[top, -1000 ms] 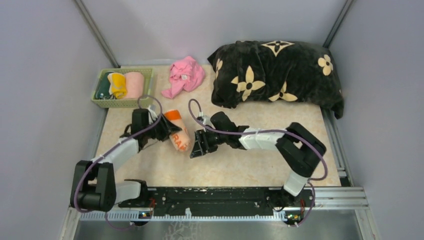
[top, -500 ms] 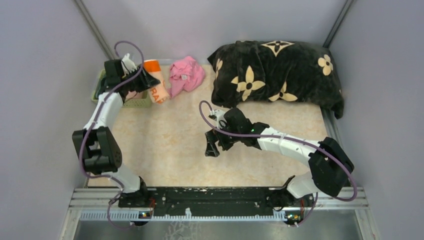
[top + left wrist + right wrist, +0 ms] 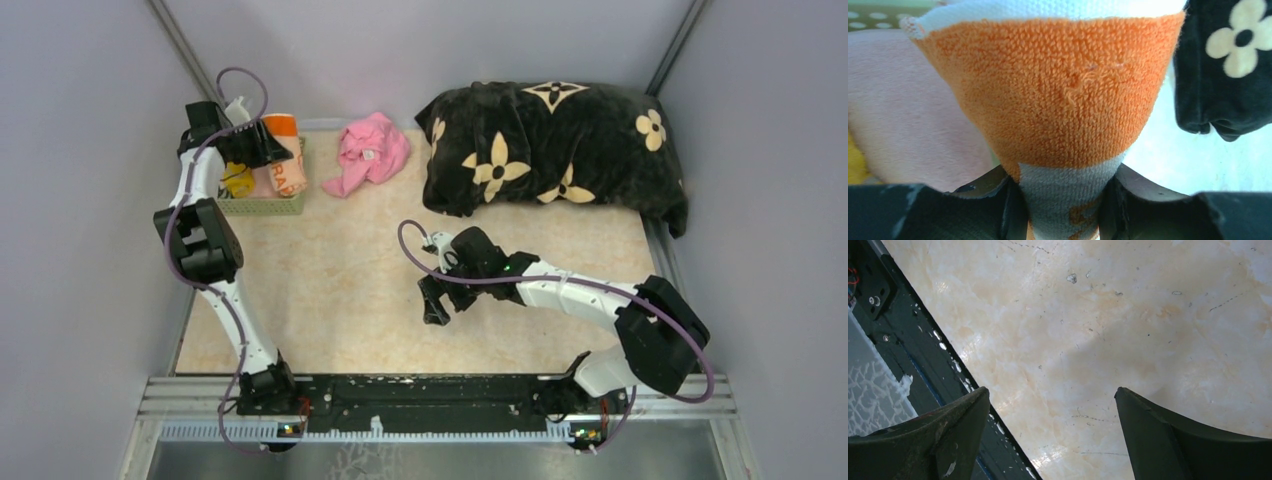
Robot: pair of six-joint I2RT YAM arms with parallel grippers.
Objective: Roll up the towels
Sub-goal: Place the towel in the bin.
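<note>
My left gripper is shut on a rolled peach towel with an orange border and orange lettering, holding it over the right end of the green basket at the back left. In the left wrist view the roll fills the frame and its lower end is pinched between my fingers. A yellow roll lies in the basket, and a pink roll lies under the held towel. My right gripper hangs open over the bare table, holding nothing.
A crumpled pink cloth lies right of the basket. The big black blanket with beige flowers fills the back right, and its edge shows in the left wrist view. The black base rail runs along the near edge.
My left arm has carried the rolled towel from mid-table back and left to above the basket. My right gripper has opened wide and drawn back a little to the right.
</note>
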